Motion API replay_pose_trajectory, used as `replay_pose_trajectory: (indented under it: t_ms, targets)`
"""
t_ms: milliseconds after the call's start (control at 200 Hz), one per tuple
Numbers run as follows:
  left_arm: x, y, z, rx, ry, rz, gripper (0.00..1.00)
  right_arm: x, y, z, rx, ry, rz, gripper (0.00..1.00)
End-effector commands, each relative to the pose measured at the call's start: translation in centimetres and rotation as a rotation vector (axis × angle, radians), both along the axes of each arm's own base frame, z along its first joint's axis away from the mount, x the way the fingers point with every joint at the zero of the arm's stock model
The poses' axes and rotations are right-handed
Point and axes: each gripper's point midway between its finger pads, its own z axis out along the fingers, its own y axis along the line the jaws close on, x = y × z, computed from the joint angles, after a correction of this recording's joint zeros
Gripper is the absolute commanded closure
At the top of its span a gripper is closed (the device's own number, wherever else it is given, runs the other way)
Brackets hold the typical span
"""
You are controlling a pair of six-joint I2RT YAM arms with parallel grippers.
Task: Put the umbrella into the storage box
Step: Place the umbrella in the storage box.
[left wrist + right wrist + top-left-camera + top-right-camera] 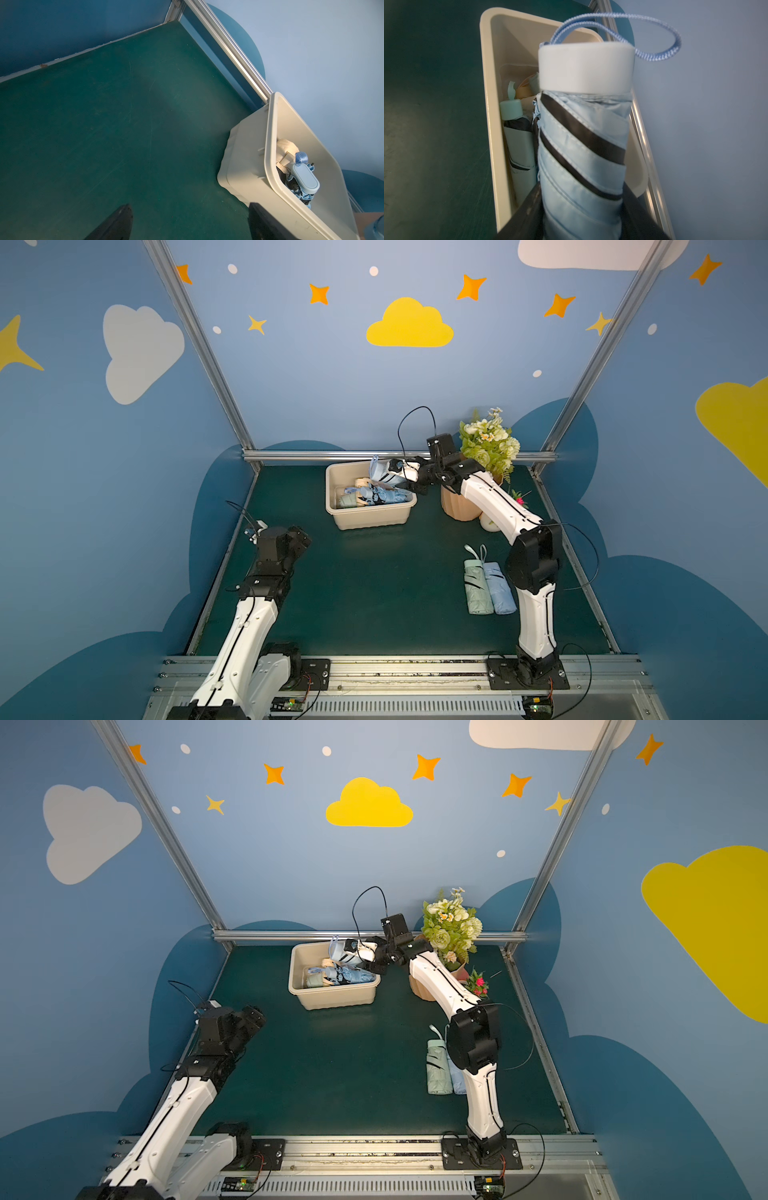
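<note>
Both top views: right pincer (402, 480) clenched on a folded pale-blue umbrella (384, 473) with dark stripes, held tilted above the far right corner of the beige storage box (374, 520), which holds other folded umbrellas (365, 495). Left wrist view: left pincer (189, 205) spread wide, grasping nothing, above the green counter (104, 124) beside the storage box (270, 145). Right wrist view: umbrella (583, 145) shows a white end cap, a blue woven wrist loop and diagonal dark-edged fabric bands, pinched between both fingers over the open box.
</note>
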Motion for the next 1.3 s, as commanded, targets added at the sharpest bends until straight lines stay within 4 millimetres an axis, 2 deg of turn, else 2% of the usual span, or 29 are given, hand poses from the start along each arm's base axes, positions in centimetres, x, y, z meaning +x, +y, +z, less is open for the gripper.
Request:
replay_pose_trajectory:
  t_ms: [0, 240, 340, 430, 621, 826, 966, 1061, 1171, 1296]
  targets:
    - [-0.3, 0.1, 0.4, 0.007, 0.007, -0.003, 0.08, 0.0, 1.5, 2.2, 0.033, -0.097, 0.077, 0.49]
    - [-0.2, -0.2, 0.5, 0.005, 0.006, -0.021, 0.08, -0.4, 2.9, -1.1, -0.031, -0.073, 0.136, 0.47]
    - [-0.1, -0.3, 1.2, 0.022, -0.004, -0.042, 0.08, -0.3, 3.1, -2.5, -0.059, -0.066, 0.133, 0.4]
    - [0.0, -0.4, 1.7, 0.038, -0.012, -0.056, 0.08, 0.0, 3.4, -2.8, -0.057, -0.091, 0.124, 0.3]
    - [0.4, -0.8, 2.8, 0.051, -0.04, -0.095, 0.08, 0.1, 4.1, -0.1, -0.001, -0.166, 0.108, 0.05]
    - [1.0, -1.1, 4.1, 0.08, -0.079, -0.125, 0.08, -1.7, 3.4, 5.3, 0.114, -0.195, 0.085, 0.04]
    - [1.4, -1.4, 5.0, 0.106, -0.111, -0.157, 0.08, -3.7, 1.8, 9.1, 0.247, -0.169, -0.01, 0.05]
    - [1.6, -1.6, 5.5, 0.12, -0.13, -0.176, 0.08, -5.0, -0.1, 10.0, 0.321, -0.106, -0.139, 0.07]
    - [1.9, -1.8, 5.9, 0.124, -0.148, -0.192, 0.08, -6.5, -2.9, 9.4, 0.379, 0.019, -0.347, 0.09]
    - [2.2, -1.9, 5.8, 0.119, -0.155, -0.195, 0.08, -8.2, -7.1, 6.8, 0.411, 0.173, -0.626, 0.13]
